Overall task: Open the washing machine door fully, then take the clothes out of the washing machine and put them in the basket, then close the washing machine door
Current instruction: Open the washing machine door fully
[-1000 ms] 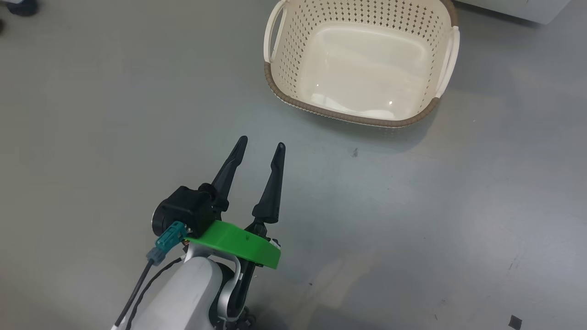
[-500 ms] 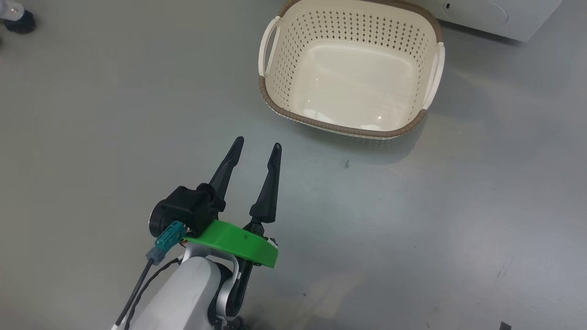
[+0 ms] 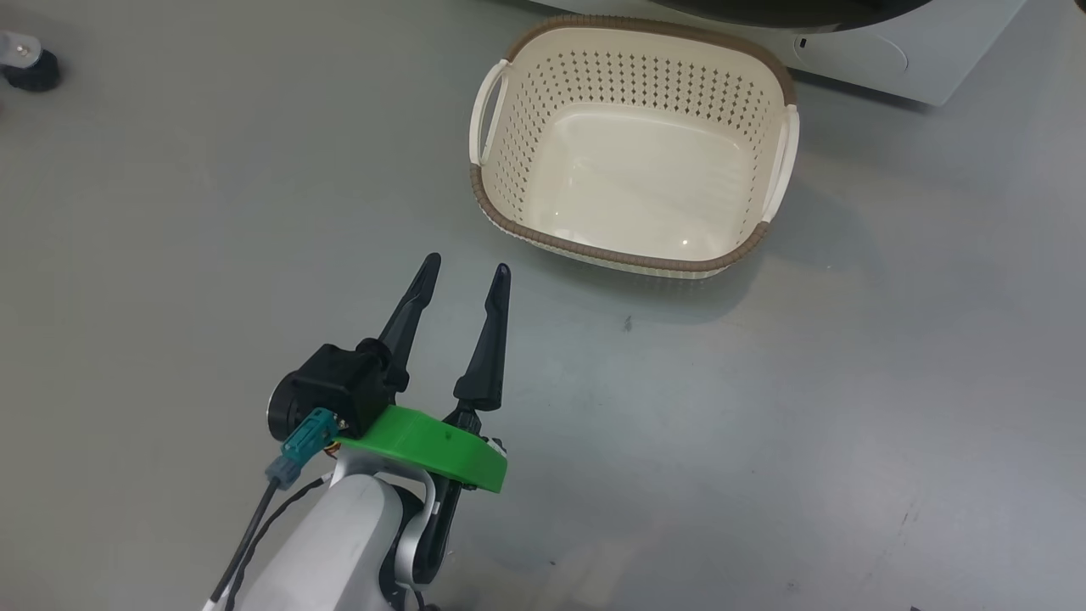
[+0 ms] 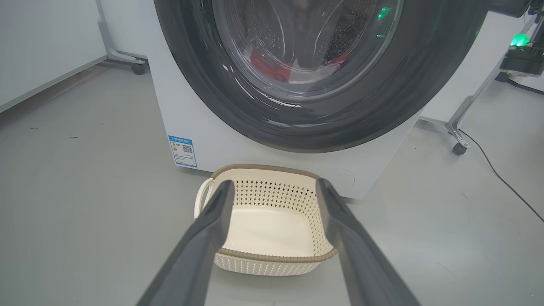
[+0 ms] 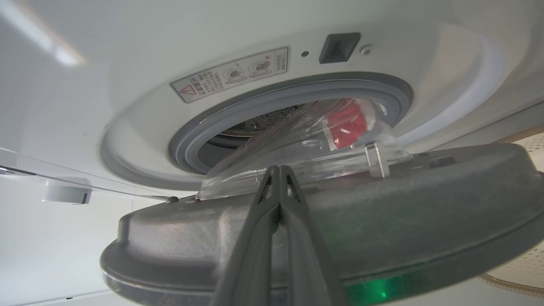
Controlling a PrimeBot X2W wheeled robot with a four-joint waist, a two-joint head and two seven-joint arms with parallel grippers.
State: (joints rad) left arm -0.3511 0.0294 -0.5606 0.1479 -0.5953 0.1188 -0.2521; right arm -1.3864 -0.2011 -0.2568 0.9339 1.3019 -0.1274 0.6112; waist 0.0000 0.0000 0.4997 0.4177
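We find the washing machine door [image 5: 425, 204] ajar, not yet swung wide. In the right wrist view its grey inner face lies right under the right gripper [image 5: 278, 170], and its clear bowl bulges just beyond the fingertips. Our right fingers are pressed together with nothing between them, their tips at the seam where the bowl meets the grey ring. Whether they touch the door we cannot tell. We judge they are shut to make one stiff prod, tucked between door and machine so the arm can push the door outward rather than grip it.

Further ahead of those tips, the clothes [image 5: 346, 125] show as a red patch through the glass. They lie inside the washing machine [image 5: 127, 85], ringed by its grey gasket [image 5: 238, 114]. We doubt they can be reached until the door clears the porthole, so we take opening as the step in hand.

The basket [image 3: 628, 255] stands empty on the floor [image 3: 764, 424], ahead of the left gripper [image 3: 467, 261] and apart from it, close in front of the machine's base. That puts it below the porthole, a short drop for the garments. Our left fingers are spread wide, holding nothing, and point toward the basket. We read this hand as ready to take cloth once the way is open.
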